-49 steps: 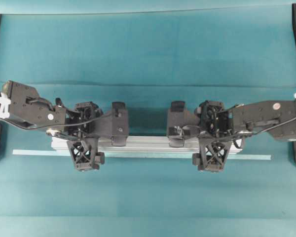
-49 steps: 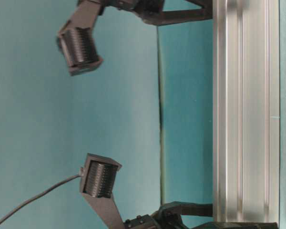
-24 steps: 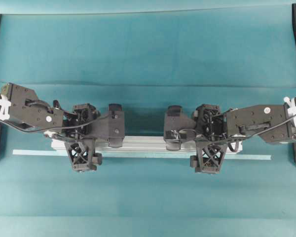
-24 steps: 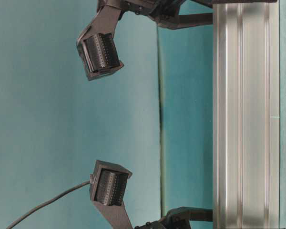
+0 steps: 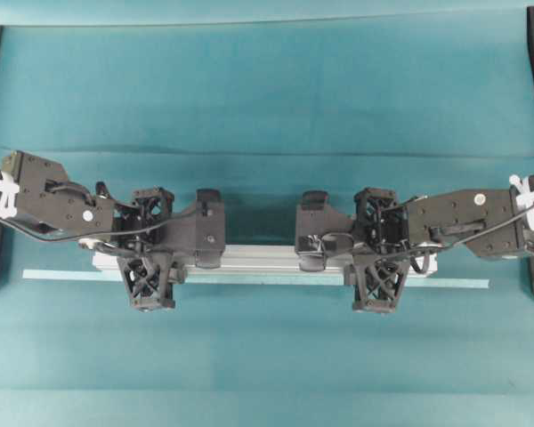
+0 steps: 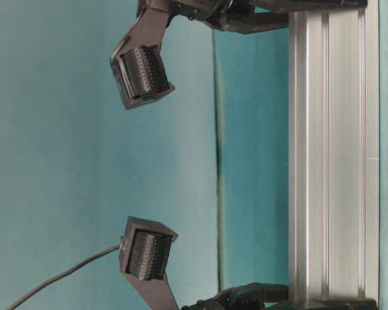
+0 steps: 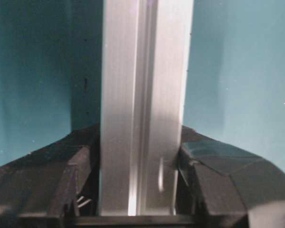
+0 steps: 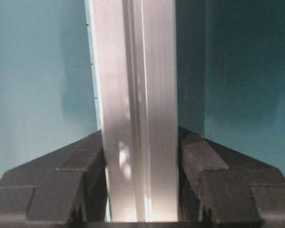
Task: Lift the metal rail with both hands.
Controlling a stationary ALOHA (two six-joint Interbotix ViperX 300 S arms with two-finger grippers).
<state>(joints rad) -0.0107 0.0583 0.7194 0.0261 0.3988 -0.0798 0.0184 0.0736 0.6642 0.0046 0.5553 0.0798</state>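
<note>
You have the long silver grooved aluminium rail (image 5: 258,259) lying lengthwise across the middle of the teal-covered table (image 5: 267,89), just beside a thinner, longer pale teal flat strip (image 5: 454,283) on its near side. Your left black lattice-fingered tool (image 5: 148,258) straddles the rail close to its left end, and your right black lattice-fingered tool (image 5: 377,260) straddles it close to its right end.

In the left wrist view the rail (image 7: 142,109) runs up the middle with a black finger (image 7: 213,166) pressed to each side: that tool is clamped on it. The right wrist view shows the same, both fingers (image 8: 80,166) tight against the rail's (image 8: 135,109) sides.

In the table-level view the rail (image 6: 330,161) shows no gap beneath it, so you cannot tell from this whether it has left the table.
</note>
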